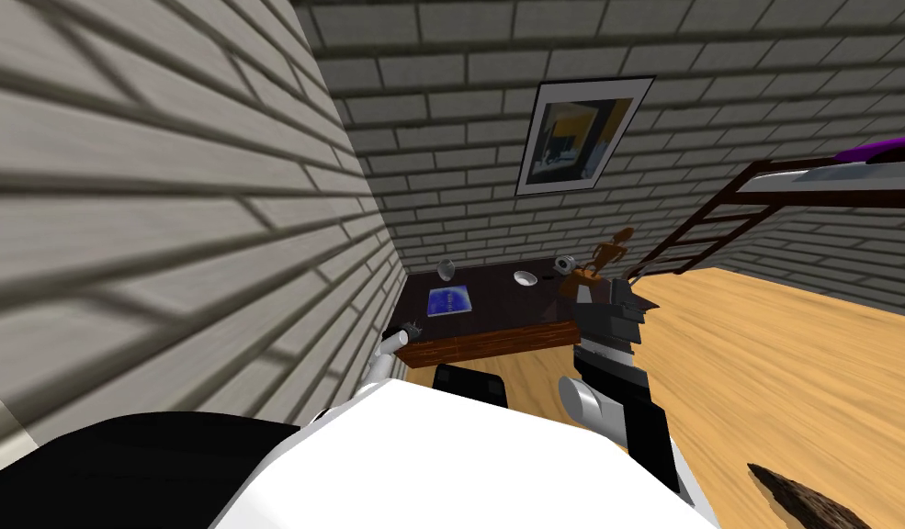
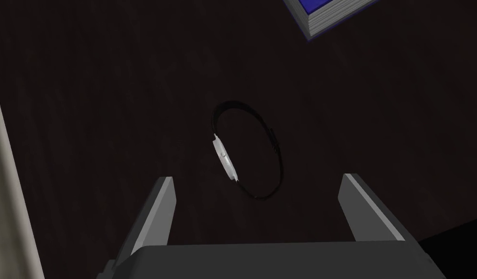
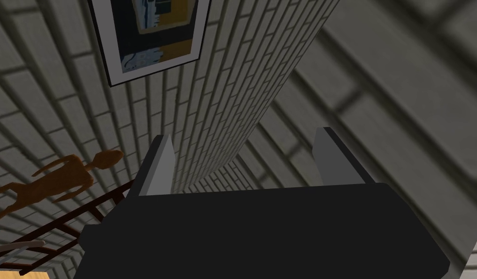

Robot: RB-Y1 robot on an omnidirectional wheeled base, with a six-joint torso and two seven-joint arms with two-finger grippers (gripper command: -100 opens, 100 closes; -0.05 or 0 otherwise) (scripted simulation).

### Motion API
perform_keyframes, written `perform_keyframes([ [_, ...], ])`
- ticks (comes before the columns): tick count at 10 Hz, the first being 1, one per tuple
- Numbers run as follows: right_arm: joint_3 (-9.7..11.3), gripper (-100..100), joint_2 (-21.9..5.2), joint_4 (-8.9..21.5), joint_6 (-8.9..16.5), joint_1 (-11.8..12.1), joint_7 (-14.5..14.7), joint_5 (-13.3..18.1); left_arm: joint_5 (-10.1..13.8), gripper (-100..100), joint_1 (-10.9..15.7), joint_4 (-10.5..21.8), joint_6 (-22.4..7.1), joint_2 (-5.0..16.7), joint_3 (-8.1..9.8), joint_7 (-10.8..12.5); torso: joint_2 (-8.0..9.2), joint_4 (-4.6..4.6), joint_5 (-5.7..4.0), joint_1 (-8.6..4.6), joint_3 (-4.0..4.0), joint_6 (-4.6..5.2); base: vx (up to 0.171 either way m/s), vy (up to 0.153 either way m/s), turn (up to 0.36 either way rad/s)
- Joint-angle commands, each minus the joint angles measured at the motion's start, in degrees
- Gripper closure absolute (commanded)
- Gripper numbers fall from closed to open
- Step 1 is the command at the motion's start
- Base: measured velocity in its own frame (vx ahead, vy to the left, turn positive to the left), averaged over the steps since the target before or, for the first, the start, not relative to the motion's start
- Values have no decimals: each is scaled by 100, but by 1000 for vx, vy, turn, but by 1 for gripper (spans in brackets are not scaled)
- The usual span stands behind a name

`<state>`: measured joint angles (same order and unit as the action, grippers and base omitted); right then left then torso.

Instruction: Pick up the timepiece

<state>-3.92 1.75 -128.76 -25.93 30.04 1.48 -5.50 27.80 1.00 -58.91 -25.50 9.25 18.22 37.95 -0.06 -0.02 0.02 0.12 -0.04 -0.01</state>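
Watch (image 2: 225, 160): on dark worktop (image 2: 87, 121), 12 o'clock off left gripper (image 2: 259, 178), fingers wide apart, empty. Light, probably floppy strap; grip the stiff white case.

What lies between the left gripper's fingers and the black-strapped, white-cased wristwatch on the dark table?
Nothing: the left wrist view shows bare dark tabletop between the open left gripper and the black-strapped, white-cased wristwatch.

Left gripper (image 2: 259, 177) (like right gripper (image 3: 244, 134)): dark boxy body, light grey blade fingers (image 2: 157, 208).
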Motion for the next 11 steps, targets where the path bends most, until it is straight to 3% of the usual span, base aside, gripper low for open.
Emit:
perform_keyframes([
  [1,0,0,0,0,0,0,0,0,0,0,0,0,0,0,0,0,0,0,0,0,0,0,2,5,-1],
  [2,0,0,0,0,0,0,0,0,163,-100,234,285,173,42,-19,-136,4,1,-2,-8,2,0,-21,14,-13],
  [3,0,0,0,0,0,-1,0,0,163,-100,234,395,173,42,-19,-136,10,2,-2,-7,6,2,-23,17,-18],
  [4,0,0,0,0,0,-1,0,0,326,-100,468,600,345,85,-38,-271,13,3,-2,-6,8,0,-31,20,-13],
  [6,0,0,0,0,0,-1,0,0,326,-100,468,791,345,85,-38,-271,16,3,-2,-7,9,0,-19,10,-6],
  [9,0,0,0,0,0,-1,0,0,652,-100,935,1382,688,169,-77,-541,14,3,-2,-7,8,0,-24,15,-13],
  [10,0,0,0,0,0,-1,0,0,652,-100,935,1553,688,169,-77,-541,15,4,-2,-5,9,1,-26,17,-12],
  [11,0,0,0,0,0,-1,0,0,815,-100,1169,1731,859,211,-96,-676,15,3,-1,-6,9,0,-31,17,-12],
])
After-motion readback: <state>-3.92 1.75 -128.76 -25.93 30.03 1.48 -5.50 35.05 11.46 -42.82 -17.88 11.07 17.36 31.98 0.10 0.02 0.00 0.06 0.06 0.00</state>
